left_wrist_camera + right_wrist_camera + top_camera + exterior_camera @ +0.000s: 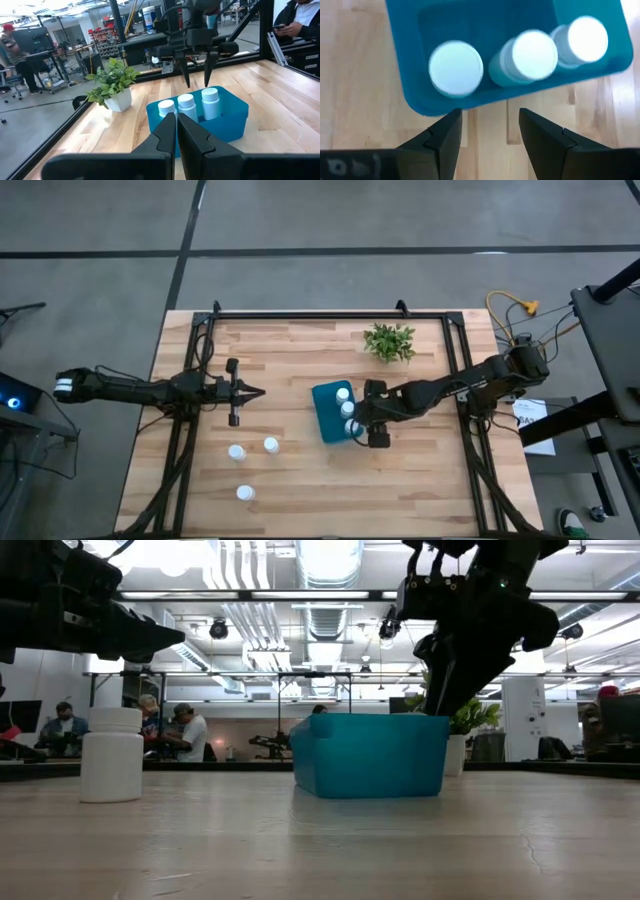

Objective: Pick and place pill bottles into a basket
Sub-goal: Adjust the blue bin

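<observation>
The teal basket (pixel 330 412) sits mid-desk (pixel 300 490), its long axis running near to far. Three pill bottles (pixel 525 56) stand upright inside along its right wall; three more (pixel 271 445) stand upright on the desk's near-left. The right end effector (pixel 372 429) hovers beside the basket, released. The left end effector (pixel 258 391) is clenched, empty.

Grey concrete floor (pixel 300 215) round wood table (pixel 300 480); ceiling ducts (pixel 330 560) w/ lights above; people seated behind.

Even, bright overhead light from ceiling fixtures (pixel 330 555) glares in the low view, leaving the arms silhouetted, while the right wrist view's bottle caps (pixel 456 67) look softly blurred
</observation>
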Motion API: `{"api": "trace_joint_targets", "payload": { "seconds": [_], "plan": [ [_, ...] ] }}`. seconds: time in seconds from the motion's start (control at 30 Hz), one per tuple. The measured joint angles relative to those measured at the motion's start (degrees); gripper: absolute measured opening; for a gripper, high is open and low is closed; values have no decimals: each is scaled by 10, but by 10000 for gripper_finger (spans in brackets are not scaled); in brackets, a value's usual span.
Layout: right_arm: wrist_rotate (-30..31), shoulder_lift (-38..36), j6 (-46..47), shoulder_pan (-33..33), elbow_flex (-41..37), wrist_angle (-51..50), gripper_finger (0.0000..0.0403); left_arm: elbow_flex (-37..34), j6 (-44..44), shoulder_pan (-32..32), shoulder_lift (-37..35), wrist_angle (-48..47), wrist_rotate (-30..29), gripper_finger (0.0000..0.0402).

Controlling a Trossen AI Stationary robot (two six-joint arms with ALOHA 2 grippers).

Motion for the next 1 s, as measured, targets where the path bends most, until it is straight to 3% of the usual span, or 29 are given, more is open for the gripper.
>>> {"api": "trace_joint_targets", "payload": {
  "seconds": [1.0],
  "plan": [
    [-5,1,12,0,-4,24,187,0,0,0,0,0,0,0]
  ]
}}
